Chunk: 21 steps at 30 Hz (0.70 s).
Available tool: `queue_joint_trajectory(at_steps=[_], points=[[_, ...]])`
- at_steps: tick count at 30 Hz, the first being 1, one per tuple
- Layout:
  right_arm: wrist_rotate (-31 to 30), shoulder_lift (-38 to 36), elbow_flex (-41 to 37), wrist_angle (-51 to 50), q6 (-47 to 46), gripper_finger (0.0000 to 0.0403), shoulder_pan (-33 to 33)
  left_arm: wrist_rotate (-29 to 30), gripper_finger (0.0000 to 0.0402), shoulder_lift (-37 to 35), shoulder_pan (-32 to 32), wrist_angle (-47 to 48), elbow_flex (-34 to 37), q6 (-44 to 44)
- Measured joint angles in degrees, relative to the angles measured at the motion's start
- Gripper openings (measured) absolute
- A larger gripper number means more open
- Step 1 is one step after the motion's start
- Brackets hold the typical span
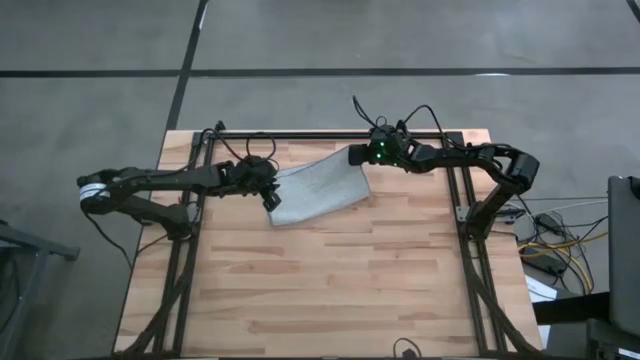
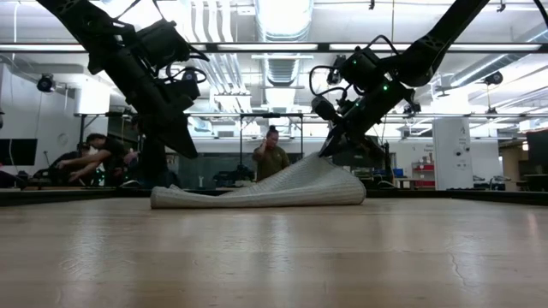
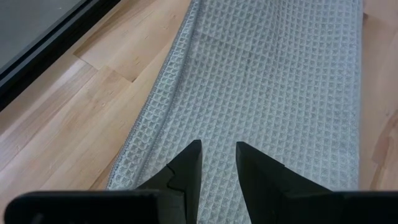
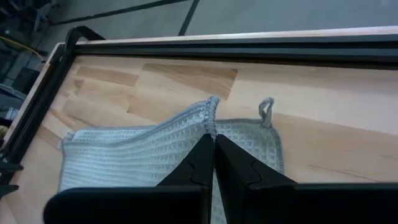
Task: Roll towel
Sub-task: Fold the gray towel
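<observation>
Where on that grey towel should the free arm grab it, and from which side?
Probably the towel's flat outer edge under the left end effector, coming straight down from above. That end lies flat on the table, while the right end effector already pinches the far edge up.

We see a light wooden table point(image 1: 330, 290) of butcher-block planks, a black frame running along its edges. The grey-blue towel point(image 1: 318, 192) lies near its far edge, one end raised off the wood.

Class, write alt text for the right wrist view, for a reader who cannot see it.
The right gripper pinches a raised fold of the grey-blue waffle-textured towel, lifting its edge off the wooden table. A small hanging loop sticks up at the towel's corner.
</observation>
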<state>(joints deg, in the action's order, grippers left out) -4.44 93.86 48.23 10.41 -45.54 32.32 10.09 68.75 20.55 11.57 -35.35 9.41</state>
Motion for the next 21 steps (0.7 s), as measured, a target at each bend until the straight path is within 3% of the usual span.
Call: queue_joint_trajectory(at_steps=[21], points=[[-1.78,0.0,0.0,-0.73,-0.16,0.0008,-0.04,0.02,0.0104,0.0,-0.01,0.0,0.0,-0.01]])
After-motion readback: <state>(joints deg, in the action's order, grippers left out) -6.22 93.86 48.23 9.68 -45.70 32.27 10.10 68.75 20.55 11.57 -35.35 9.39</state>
